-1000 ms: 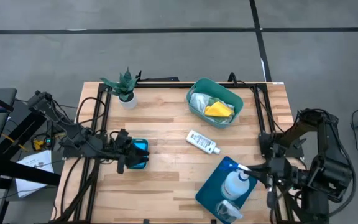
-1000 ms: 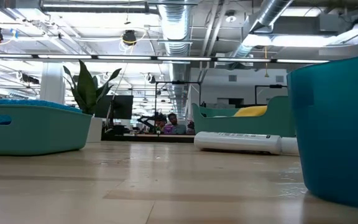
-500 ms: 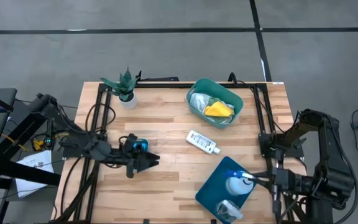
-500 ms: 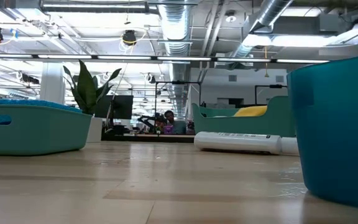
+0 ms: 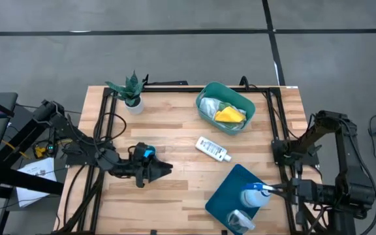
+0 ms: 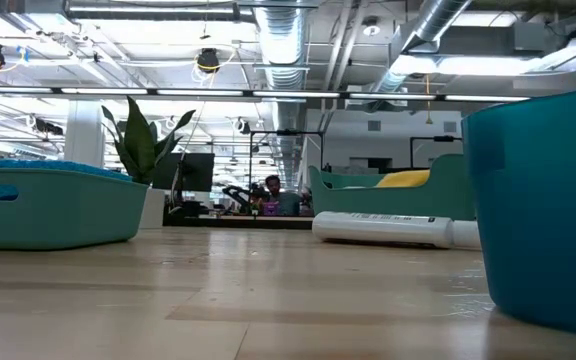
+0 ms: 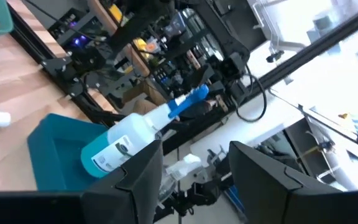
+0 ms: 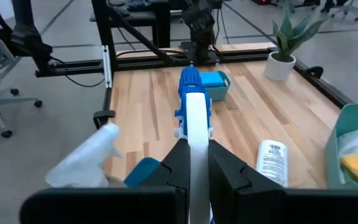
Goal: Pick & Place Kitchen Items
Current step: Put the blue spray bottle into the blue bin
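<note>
The table (image 5: 175,189) is made of pale wood planks with a dark metal frame around it. A pale-blue spray bottle (image 5: 252,196), smooth translucent plastic with a blue nozzle, is being gripped by the spray head by the right gripper (image 5: 274,190), jaws pinched narrow around it, over a teal plastic tub (image 5: 224,196) at the near right edge. A clear spray bottle with a white spray head stands in that tub. A second, rounded teal tub (image 5: 207,98) sits at the far side of the table, and a yellow cloth (image 5: 230,115) plus a whitish, silvery crumpled thing are held in it. A small white bottle (image 5: 212,148) with a printed label is lying on its side between the two tubs. Over on the left, the left gripper (image 5: 164,170) is hovering above bare wood with its jaws parted and nothing held. A small blue-teal container (image 5: 144,153) is partly hidden behind that arm; in the right wrist view it's shown as a little teal tub with a blue sponge (image 8: 211,79) in it. A small potted plant (image 5: 130,91) with spiky green leaves stands in a white pot at the far left corner.
</note>
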Tool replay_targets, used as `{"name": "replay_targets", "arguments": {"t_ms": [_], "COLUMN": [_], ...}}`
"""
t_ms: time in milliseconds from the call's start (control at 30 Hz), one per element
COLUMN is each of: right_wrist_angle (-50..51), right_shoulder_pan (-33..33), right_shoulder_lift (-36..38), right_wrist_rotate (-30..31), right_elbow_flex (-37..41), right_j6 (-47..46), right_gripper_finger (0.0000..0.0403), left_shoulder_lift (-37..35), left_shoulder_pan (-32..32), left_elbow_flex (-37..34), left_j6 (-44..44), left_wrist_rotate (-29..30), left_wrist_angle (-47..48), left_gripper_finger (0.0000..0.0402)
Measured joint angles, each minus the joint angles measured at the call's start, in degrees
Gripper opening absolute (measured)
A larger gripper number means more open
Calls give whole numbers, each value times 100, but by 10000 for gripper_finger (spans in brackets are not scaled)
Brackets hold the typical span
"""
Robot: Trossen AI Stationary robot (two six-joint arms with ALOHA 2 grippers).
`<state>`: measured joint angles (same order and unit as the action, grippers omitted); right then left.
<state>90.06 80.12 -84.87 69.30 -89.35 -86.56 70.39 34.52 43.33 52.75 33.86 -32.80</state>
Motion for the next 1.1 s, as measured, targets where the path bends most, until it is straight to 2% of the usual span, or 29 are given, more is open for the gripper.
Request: {"name": "replay_targets", "arguments": {"t_ms": [233, 533, 1100], "right_wrist_angle": [-4, -30, -294], "right_shoulder_pan": [6, 6, -244], "right_shoulder_lift": [4, 27, 25], "right_wrist_rotate": [39, 34, 0], "right_elbow_flex": [319, 344, 344], "right_j6": [-178, -531, -466], "right_gripper_finger": [21, 21, 21], "left_shoulder_lift": [-2, -2, -2], "left_shoulder_pan": [-92, -313, -369], "left_elbow_flex": [0, 0, -1], "left_j6": [0, 0, -44], "left_wrist_rotate": [175, 174, -204], "left_wrist_angle": [-67, -74, -68], "left_gripper_finger": [182, 182, 182]}}
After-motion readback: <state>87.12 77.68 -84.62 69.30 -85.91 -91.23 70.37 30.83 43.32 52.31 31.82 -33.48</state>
